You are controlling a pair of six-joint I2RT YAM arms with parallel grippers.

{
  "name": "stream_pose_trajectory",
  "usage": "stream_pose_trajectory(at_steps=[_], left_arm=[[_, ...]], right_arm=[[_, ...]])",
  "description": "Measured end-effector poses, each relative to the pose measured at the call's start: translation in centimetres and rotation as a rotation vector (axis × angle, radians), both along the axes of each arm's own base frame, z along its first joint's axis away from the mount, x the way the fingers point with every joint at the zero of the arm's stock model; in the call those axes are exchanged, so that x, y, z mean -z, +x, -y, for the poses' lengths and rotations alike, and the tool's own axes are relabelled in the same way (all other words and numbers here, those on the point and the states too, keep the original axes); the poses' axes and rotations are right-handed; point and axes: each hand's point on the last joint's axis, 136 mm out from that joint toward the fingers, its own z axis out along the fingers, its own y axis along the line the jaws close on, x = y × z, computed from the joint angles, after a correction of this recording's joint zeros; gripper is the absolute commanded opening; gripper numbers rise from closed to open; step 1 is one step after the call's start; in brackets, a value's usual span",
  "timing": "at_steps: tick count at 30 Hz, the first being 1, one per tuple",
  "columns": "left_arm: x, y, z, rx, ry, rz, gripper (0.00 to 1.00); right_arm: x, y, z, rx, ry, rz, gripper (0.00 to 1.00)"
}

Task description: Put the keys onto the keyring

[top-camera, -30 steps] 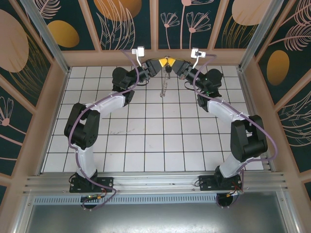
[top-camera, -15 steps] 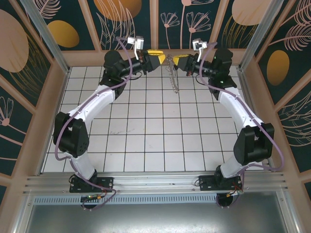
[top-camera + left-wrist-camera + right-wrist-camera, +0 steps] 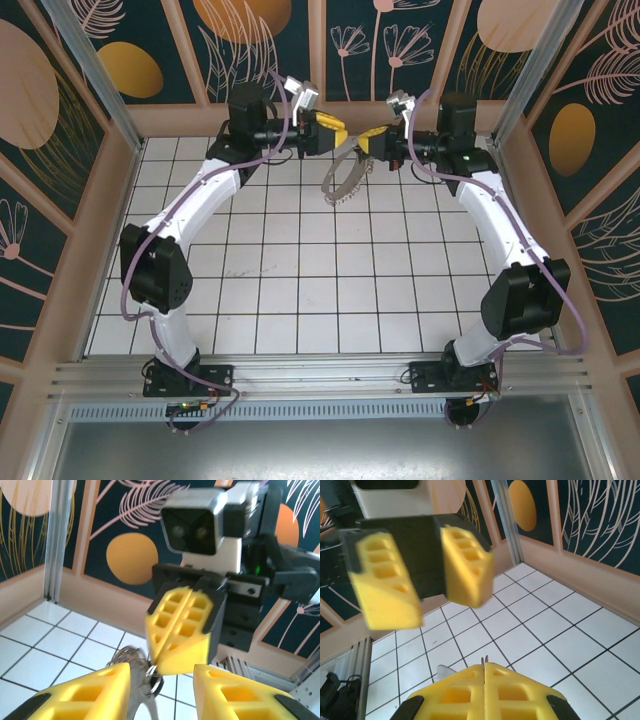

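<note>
R end effector (image 3: 372,141) pinching keyring (image 3: 342,182); L end effector (image 3: 336,134) spread opposite, nr back wall (image 3: 180,118).

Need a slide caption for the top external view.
Right gripper, shut on the dangling keyring, faces the open left gripper.
</note>
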Motion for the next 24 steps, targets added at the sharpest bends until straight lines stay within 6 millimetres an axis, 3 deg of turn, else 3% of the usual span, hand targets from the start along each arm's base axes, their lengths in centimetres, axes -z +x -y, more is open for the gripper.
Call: stream_pose_trajectory(at_steps=[11,24], left_arm=[[3.1,-0.3,0.6,0.092,0.060,-0.040,0.36],[2.6,-1.2,0.9,0.170,0.023,-0.053,0.36]], right_arm=[[0.1,-1.3,0.2,-0.060,-0.020,0.002,0.00],[0.1,-1.6,0.0,-0.080,-0.013,-0.003,0.00]])
